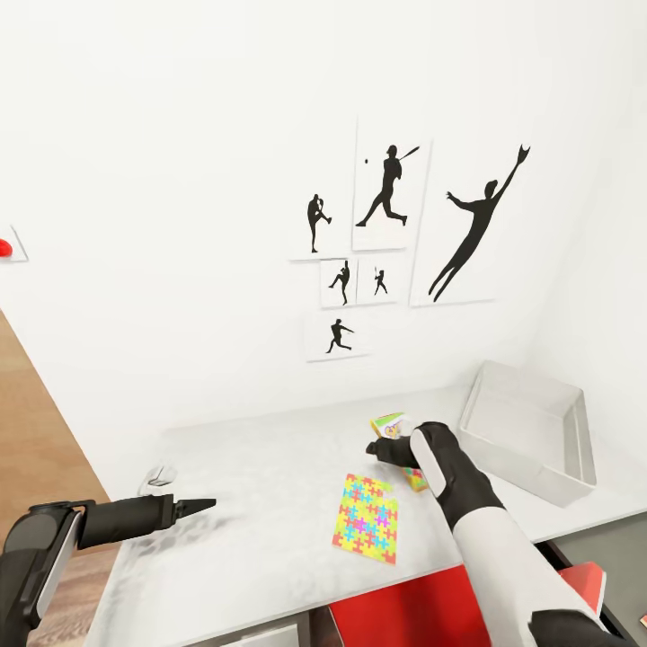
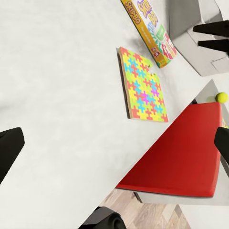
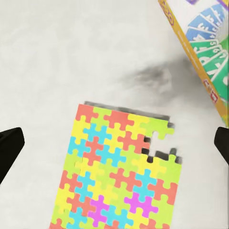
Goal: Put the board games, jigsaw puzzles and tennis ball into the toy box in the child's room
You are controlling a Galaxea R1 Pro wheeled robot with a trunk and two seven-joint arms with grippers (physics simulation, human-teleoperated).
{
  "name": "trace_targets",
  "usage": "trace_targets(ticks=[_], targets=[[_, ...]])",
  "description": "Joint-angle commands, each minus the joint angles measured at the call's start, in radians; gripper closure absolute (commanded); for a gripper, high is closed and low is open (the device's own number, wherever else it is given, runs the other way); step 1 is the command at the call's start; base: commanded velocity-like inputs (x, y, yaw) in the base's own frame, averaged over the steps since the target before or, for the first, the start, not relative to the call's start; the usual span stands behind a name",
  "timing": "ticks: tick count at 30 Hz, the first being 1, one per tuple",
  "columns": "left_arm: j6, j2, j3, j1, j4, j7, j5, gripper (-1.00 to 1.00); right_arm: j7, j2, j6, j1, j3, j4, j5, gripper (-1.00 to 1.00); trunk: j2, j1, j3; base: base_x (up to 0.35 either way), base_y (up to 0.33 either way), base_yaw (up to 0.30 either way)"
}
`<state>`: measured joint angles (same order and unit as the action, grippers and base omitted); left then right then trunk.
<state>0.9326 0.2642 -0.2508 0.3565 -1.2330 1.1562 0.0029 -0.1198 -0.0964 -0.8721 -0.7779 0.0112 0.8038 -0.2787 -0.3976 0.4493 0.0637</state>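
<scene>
On the pale grey table [image 1: 252, 467] lies a bright jigsaw puzzle [image 1: 367, 518] [image 2: 143, 86] [image 3: 119, 171]. Just behind it sits the "SKIP BO" board game [image 1: 393, 424] [image 2: 150, 28] [image 3: 205, 47]. My right gripper [image 1: 386, 452] [image 3: 114, 143] hovers open above the puzzle's far edge, beside the game box and holding nothing. The grey toy box [image 1: 530, 440] [image 2: 191, 28] stands to the right of the game. My left gripper [image 1: 199, 506] [image 2: 114, 148] is open over bare tabletop at the left. The tennis ball [image 2: 221, 97] lies past the table's front right corner.
A red flat object [image 1: 431, 611] [image 2: 181, 152] sits below the table's front edge. A small white item [image 1: 162, 474] rests on the table near the left gripper. Baseball silhouette pictures [image 1: 391, 193] hang on the white wall behind. Wooden floor [image 1: 36, 449] runs along the left.
</scene>
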Motion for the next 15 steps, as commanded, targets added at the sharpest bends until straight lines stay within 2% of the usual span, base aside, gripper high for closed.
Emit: trace_targets(ticks=[1,5,11,15], targets=[[0.009,0.000,-0.001,0.001,0.000,0.003,0.000,-1.00,-0.011,0.000,0.006,-0.009,0.001,-0.012,-0.011,-1.00,-0.002,0.001,0.002,0.000,0.000,0.000],[0.009,0.000,-0.001,0.001,0.000,0.004,0.000,-1.00,-0.022,0.005,0.031,-0.029,0.002,-0.074,-0.012,-1.00,-0.002,0.001,0.002,0.000,0.000,0.000],[0.009,0.000,0.000,0.001,0.000,0.004,0.000,-1.00,-0.039,0.012,0.115,-0.068,0.002,-0.224,-0.013,-1.00,-0.002,0.001,0.002,0.000,0.000,0.000],[0.010,0.000,0.001,0.001,0.000,0.004,0.000,-1.00,-0.042,0.013,0.158,-0.077,0.001,-0.288,-0.013,-1.00,-0.002,0.001,0.002,0.000,0.000,0.000]])
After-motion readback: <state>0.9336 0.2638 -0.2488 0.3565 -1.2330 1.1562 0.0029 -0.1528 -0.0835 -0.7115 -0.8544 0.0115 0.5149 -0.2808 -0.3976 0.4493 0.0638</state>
